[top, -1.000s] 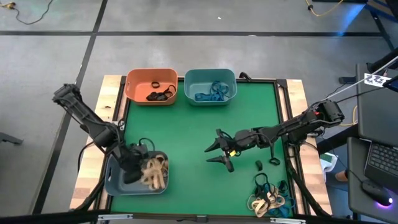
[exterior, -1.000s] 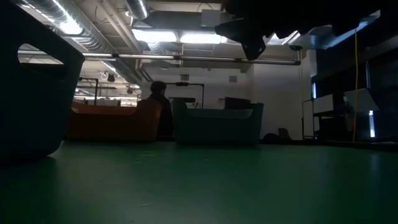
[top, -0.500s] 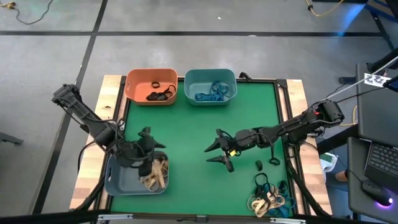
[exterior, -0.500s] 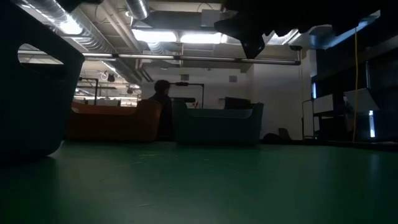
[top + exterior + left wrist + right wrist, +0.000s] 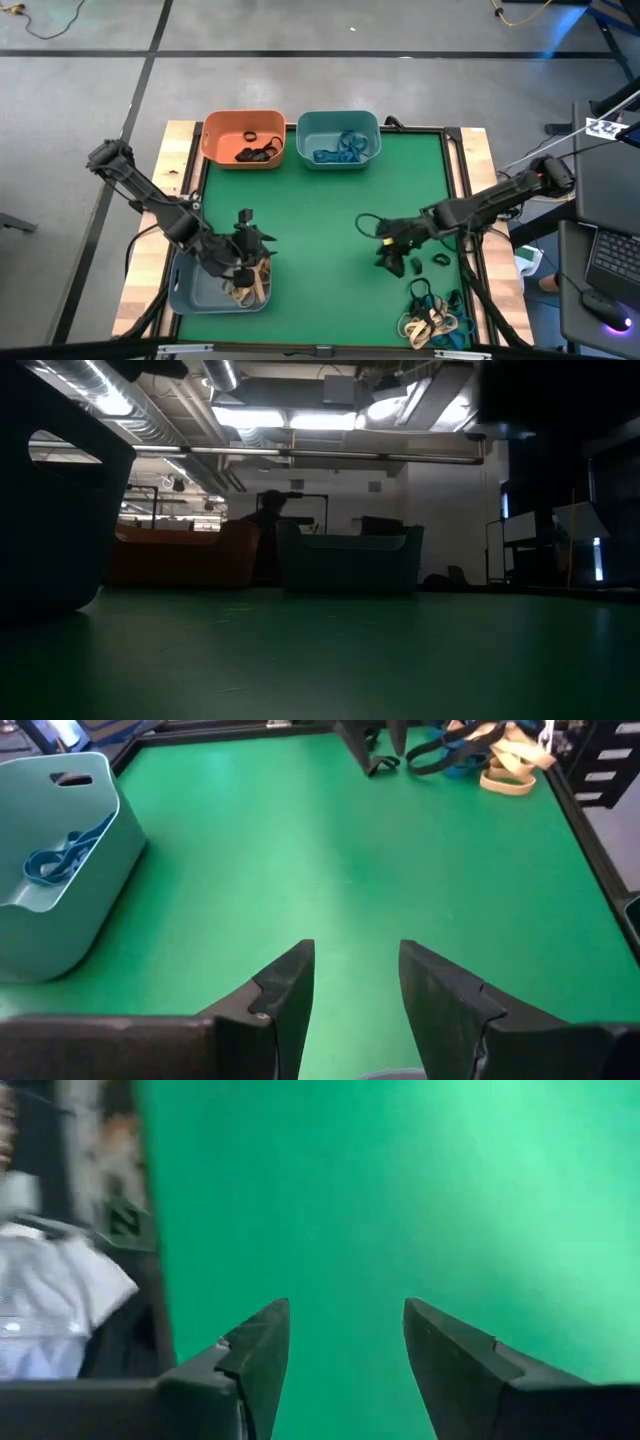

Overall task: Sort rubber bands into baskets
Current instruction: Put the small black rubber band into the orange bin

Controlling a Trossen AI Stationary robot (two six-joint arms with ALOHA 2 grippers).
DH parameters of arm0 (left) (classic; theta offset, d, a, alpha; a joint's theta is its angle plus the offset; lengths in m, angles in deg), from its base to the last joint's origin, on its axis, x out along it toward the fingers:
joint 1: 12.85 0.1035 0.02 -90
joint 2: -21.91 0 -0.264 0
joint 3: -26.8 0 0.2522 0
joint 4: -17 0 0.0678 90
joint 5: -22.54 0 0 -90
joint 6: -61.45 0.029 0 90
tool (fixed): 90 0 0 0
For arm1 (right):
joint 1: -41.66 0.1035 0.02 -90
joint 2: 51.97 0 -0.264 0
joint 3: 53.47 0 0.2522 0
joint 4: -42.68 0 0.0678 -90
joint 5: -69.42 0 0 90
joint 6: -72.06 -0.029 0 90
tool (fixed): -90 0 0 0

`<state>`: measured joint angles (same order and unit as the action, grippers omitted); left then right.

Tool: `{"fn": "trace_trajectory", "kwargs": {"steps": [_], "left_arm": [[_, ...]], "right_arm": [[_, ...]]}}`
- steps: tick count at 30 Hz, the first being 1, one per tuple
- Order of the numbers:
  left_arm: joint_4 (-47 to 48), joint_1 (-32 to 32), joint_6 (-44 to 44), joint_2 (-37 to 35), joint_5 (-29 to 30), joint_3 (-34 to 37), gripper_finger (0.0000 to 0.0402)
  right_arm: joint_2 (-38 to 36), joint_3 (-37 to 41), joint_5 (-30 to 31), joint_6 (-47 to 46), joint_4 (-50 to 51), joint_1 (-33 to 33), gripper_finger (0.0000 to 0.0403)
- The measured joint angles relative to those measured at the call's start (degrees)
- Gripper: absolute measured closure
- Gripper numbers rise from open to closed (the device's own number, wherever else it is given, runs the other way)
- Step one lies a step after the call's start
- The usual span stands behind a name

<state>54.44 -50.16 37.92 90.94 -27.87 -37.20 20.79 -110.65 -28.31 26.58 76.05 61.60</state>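
- Now the left gripper (image 5: 252, 232), fingers parted and holding nothing, has lifted out of the shallow grey-blue plastic basket (image 5: 186, 287) to hover at its inner edge, above the tan rubber bands (image 5: 247, 285) lying inside.
- Meanwhile the right gripper (image 5: 385, 250), jaws spread and empty, has swung back toward the near right corner, close to two loose black bands (image 5: 439, 262).
- Mixed loops (image 5: 432, 318) remain heaped in that corner.
- Orange tub (image 5: 243, 137) holds black bands; teal tub (image 5: 338, 138) holds blue ones.
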Motion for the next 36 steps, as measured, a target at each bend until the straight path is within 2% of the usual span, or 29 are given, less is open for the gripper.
{"fn": "trace_trajectory", "kwargs": {"steps": [6,9,12,16,24,27,32,33,36], "left_arm": [[-0.3,1.4,0.1,0.9,0.1,0.0,0.0256],[-0.3,2.5,0.1,0.9,0.1,0.0,0.0256],[-0.3,3.4,0.1,0.9,0.1,0.0,0.0256],[-0.3,4.4,0.1,0.9,0.1,0.0,0.0256],[-0.3,5.2,0.0,0.9,0.1,0.0,0.0256],[-0.3,5.2,-0.1,0.9,0.1,0.0,0.0256],[-0.4,5.2,-0.6,0.9,0.1,0.0,0.0256],[-0.6,5.2,-0.6,1.1,0.1,0.0,0.0256],[-1.5,5.2,-0.5,2.1,0.1,0.0,0.0256]], "right_arm": [[-1.1,0.0,0.1,-20.6,20.9,6.3,0.0205],[0.1,0.0,0.5,-30.2,26.6,9.4,0.0205],[2.0,0.0,0.0,-34.8,29.1,12.5,0.0205],[5.1,0.1,0.8,-35.6,28.0,14.7,0.0205],[11.4,0.1,2.1,-35.3,28.4,14.9,0.0213],[11.7,0.1,2.1,-34.8,28.4,14.9,0.0252],[11.8,-0.6,2.8,-30.5,28.2,14.9,0.0377],[11.8,-1.2,4.8,-29.1,27.9,14.9,0.0388],[11.7,-3.8,12.8,-24.7,26.8,14.9,0.0379]]}}
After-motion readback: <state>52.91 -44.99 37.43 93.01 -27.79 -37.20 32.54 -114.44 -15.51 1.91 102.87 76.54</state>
